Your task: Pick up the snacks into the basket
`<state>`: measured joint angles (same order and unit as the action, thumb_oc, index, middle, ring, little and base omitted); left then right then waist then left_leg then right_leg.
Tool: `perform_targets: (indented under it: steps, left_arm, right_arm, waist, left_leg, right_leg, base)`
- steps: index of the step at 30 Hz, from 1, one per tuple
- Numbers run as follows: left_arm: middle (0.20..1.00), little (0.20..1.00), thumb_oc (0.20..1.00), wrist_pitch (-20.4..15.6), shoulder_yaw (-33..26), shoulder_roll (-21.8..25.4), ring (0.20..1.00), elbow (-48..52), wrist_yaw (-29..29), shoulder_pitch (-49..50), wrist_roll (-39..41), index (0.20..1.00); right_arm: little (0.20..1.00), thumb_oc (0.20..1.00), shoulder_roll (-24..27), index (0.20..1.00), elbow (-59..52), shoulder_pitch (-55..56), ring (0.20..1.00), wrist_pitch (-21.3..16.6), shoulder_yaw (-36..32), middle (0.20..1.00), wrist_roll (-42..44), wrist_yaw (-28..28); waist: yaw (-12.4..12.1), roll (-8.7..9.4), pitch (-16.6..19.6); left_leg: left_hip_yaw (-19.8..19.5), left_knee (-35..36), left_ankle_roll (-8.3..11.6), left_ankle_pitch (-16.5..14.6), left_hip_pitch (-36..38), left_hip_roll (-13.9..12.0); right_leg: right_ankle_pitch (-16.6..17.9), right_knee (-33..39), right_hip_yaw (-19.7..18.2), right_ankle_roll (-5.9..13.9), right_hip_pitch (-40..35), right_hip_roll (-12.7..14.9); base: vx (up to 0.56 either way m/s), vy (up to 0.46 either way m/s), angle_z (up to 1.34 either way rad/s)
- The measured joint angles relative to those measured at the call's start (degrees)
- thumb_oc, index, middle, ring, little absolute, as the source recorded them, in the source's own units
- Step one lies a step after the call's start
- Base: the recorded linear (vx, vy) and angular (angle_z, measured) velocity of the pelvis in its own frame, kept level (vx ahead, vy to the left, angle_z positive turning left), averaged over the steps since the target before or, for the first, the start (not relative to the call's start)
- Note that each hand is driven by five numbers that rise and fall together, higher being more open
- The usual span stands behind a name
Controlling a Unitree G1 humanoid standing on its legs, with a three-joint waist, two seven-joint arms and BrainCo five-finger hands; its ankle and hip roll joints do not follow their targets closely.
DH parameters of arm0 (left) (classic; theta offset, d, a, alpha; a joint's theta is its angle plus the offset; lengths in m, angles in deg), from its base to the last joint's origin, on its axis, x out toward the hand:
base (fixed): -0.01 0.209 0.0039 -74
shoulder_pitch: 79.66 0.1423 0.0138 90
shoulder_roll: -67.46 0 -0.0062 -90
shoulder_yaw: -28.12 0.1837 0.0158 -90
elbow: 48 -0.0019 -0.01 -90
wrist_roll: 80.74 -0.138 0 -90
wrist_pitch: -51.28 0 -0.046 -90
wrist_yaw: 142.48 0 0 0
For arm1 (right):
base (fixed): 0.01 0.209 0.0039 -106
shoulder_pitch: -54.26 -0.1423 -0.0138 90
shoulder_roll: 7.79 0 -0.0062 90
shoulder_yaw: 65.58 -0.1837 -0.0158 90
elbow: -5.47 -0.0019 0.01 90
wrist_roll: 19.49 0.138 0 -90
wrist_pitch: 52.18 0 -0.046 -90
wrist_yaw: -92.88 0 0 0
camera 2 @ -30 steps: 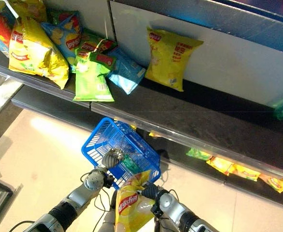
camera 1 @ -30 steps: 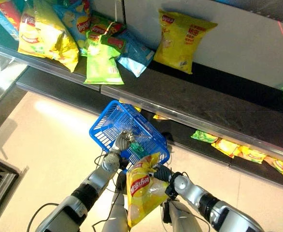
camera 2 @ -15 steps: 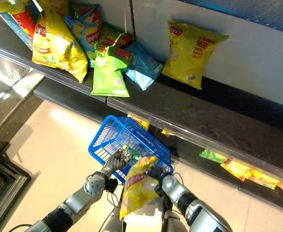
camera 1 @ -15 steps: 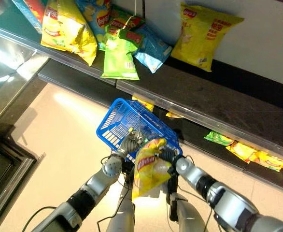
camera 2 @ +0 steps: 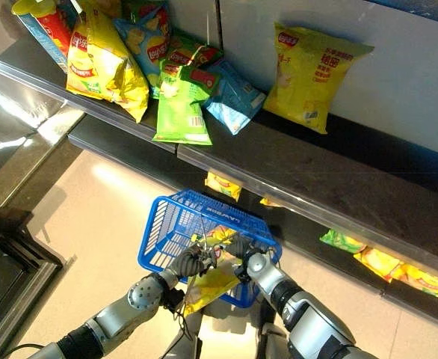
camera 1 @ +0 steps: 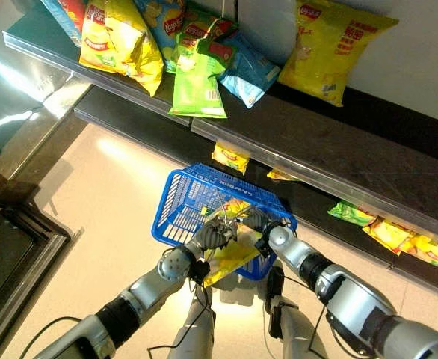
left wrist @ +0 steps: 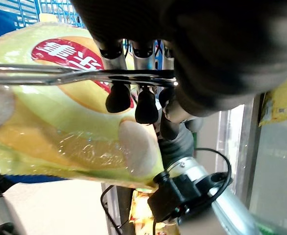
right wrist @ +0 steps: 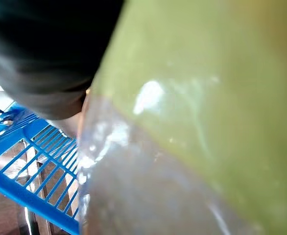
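The yellow bag (camera 1: 230,254) has dropped from above the rim and now lies half across the basket (camera 1: 176,207) wall, just beside both hands. Pale floor (camera 1: 92,194) below, a dark shelf (camera 1: 338,149) of snacks (camera 1: 196,82) beyond. The left hand (camera 1: 213,236) curls round the wire handle (left wrist: 60,76); the right hand (camera 1: 254,221) presses against the bag, its grip unreadable.

The word LAWSON can be made out on the basket's rim. The yellow snack bag (left wrist: 60,122) lying over the blue basket (camera 1: 176,196) carries a red oval label with white characters, unreadable. On the shelf (camera 1: 368,149) above the basket, the large yellow bag (camera 1: 331,48) and the green bag (camera 1: 196,82) bear small red logos and print too small to read.
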<state>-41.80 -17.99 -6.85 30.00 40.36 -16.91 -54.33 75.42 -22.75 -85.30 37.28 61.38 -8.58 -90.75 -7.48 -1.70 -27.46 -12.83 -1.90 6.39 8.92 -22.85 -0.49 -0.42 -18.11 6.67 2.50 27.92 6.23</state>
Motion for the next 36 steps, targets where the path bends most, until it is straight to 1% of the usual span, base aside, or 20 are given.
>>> perform_targets:
  steps: [8,20,26,33,35,36]
  left_arm:
    - [0.200,0.200,0.200,0.01,1.31,0.32,0.200,0.00,-0.05,-0.01,0.18,0.200]
    - [0.200,0.200,0.200,0.01,1.35,0.26,0.200,0.00,-0.04,-0.12,0.18,0.200]
    - [0.200,0.200,0.200,0.01,1.44,0.24,0.200,0.01,-0.01,-0.12,0.14,0.200]
    - [0.200,0.200,0.200,0.02,1.00,-0.11,0.200,-0.06,0.66,0.15,0.00,0.200]
    - [0.200,0.200,0.200,0.02,-0.65,-0.36,0.200,-0.16,1.08,1.19,-0.85,0.200]
    - [0.200,0.200,0.200,0.01,-1.43,-0.42,0.200,-0.17,1.27,1.65,-1.07,0.200]
  right_arm:
    - [1.000,1.000,-1.03,1.000,1.79,-0.01,1.000,0.00,-0.12,1.000,0.02,-0.50]
    - [1.000,1.000,-1.49,1.000,2.09,0.01,1.000,0.00,-0.36,1.000,1.39,-1.17]
    - [1.000,1.000,-1.30,1.000,1.28,0.26,1.000,-0.03,-0.47,1.000,2.18,-2.71]
    - [1.000,1.000,2.08,1.000,-5.89,4.62,1.000,-0.39,-0.56,1.000,1.34,-3.33]
    - [1.000,1.000,3.28,1.000,-8.59,6.38,1.000,-0.43,-0.40,1.000,-0.78,-3.43]
    - [1.000,1.000,4.35,1.000,-11.18,7.78,1.000,-0.30,-0.12,1.000,-4.07,-3.89]
  waist:
    - [0.01,-0.02,0.00]
    - [0.24,-0.09,0.04]
    - [0.32,-0.09,0.04]
    - [0.70,-0.08,0.04]
    - [0.90,-0.08,0.04]
    - [1.08,-0.08,0.04]
  left_leg:
    - [0.00,-0.01,-0.08,0.06,-0.02,0.14]
    - [-0.07,-0.87,0.11,-0.09,-0.85,0.20]
    - [-0.08,-0.98,0.11,-0.10,-0.85,0.22]
    - [-0.05,-1.01,-0.05,0.01,-0.85,0.35]
    - [-0.04,-1.06,-0.08,0.03,-0.83,0.31]
    - [-0.03,-1.15,-0.09,0.04,-0.83,0.24]
  right_leg:
    - [-0.06,-0.05,0.01,0.02,0.04,0.01]
    - [-0.06,-0.67,0.04,-0.08,0.70,0.06]
    - [-0.13,-0.84,-0.01,0.02,0.74,0.12]
    - [-0.17,-0.91,-0.02,0.07,0.73,0.27]
    - [-0.21,-0.98,0.00,0.10,0.70,0.29]
    - [-0.23,-1.08,0.01,0.13,0.68,0.32]
  base:
    - [0.00,0.000,0.00]
    - [0.00,0.000,0.00]
    - [0.00,0.000,0.00]
    - [0.00,0.000,0.00]
    - [0.00,0.000,0.00]
    - [0.00,0.000,0.00]
